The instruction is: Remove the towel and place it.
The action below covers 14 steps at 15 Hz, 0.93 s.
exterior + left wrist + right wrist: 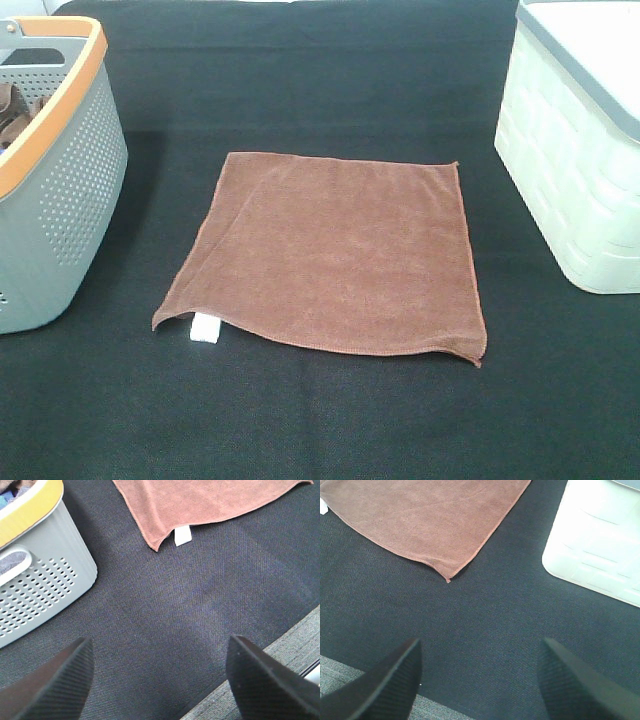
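Note:
The rust-brown towel (335,250) lies spread flat in the middle of the black table, its small white tag (206,328) at the near left corner. Neither arm shows in the high view. In the left wrist view the left gripper (160,677) hangs open over bare black cloth near the table's front edge, with the towel (200,502) and its tag (182,535) some way ahead. The right gripper (480,675) is open too, empty, short of the towel's (425,515) near right corner.
A grey perforated basket (60,190) with an orange rim stands at the left and holds some cloth. A white lidded bin (580,170) stands at the right. In both wrist views, grey carpet (280,665) shows past the table's front edge.

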### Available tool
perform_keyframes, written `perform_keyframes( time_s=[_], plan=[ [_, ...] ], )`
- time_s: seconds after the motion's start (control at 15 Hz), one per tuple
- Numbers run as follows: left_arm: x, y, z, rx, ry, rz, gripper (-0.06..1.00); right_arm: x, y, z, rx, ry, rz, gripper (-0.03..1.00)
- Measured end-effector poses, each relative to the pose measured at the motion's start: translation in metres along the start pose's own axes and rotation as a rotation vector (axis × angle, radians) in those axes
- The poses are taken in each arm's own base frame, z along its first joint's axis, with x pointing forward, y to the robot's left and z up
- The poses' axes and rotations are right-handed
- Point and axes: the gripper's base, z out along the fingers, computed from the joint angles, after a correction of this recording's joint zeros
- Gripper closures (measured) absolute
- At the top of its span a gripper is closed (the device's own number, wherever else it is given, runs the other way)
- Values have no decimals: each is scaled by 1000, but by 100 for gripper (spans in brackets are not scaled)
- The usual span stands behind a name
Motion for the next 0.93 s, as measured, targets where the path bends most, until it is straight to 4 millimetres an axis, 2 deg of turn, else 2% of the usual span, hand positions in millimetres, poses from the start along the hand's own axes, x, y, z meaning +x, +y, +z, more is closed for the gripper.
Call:
perform_keyframes(
  time_s=[0.93],
  plan=[
    [0, -2, 0, 27, -5, 48, 24, 0, 0, 0, 0, -1, 0, 33]
  ],
)
